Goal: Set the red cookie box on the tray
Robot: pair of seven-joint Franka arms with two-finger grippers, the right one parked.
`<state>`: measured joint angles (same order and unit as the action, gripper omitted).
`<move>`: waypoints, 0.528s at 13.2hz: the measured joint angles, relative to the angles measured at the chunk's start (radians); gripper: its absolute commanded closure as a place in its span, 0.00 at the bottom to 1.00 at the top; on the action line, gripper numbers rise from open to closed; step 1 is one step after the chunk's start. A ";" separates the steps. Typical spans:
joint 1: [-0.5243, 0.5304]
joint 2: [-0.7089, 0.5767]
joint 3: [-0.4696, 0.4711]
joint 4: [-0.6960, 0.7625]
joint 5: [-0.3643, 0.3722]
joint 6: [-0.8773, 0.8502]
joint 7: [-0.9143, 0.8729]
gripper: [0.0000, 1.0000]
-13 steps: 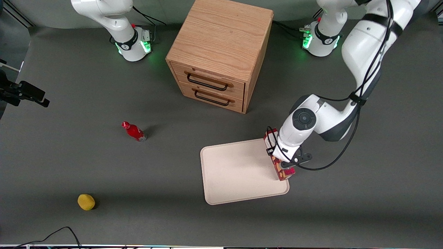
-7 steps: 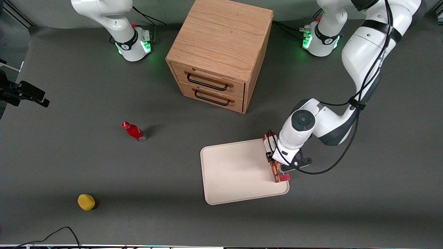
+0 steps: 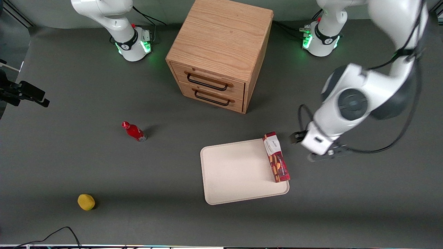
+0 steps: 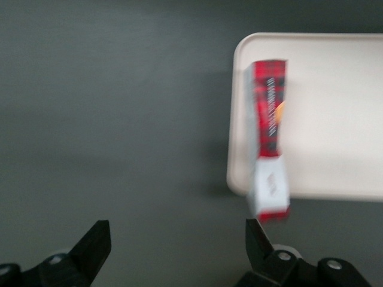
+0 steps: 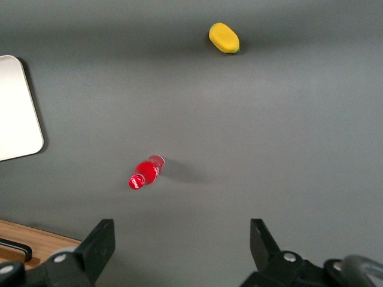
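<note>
The red cookie box (image 3: 277,160) lies along the edge of the cream tray (image 3: 235,173) nearest the working arm. Its white end pokes slightly past the tray's rim on the drawer cabinet's side. My left gripper (image 3: 314,147) hovers above bare table beside the tray, toward the working arm's end, apart from the box. In the left wrist view the gripper (image 4: 176,230) stands open with only grey table between its fingers (image 4: 96,242), and the box (image 4: 269,131) rests on the tray (image 4: 335,119) off to one side.
A wooden two-drawer cabinet (image 3: 221,52) stands farther from the camera than the tray. A small red bottle (image 3: 134,131) and a yellow fruit-like object (image 3: 86,202) lie toward the parked arm's end. A black cable (image 3: 59,231) loops at the near table edge.
The gripper has let go of the red cookie box, risen and swung away toward the working arm's end. The box stays on the tray's edge.
</note>
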<state>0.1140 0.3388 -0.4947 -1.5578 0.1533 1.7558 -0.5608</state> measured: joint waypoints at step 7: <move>0.007 -0.391 0.348 -0.167 -0.173 -0.235 0.563 0.00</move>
<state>0.1213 -0.0527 -0.1464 -1.7246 -0.0200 1.5205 0.0020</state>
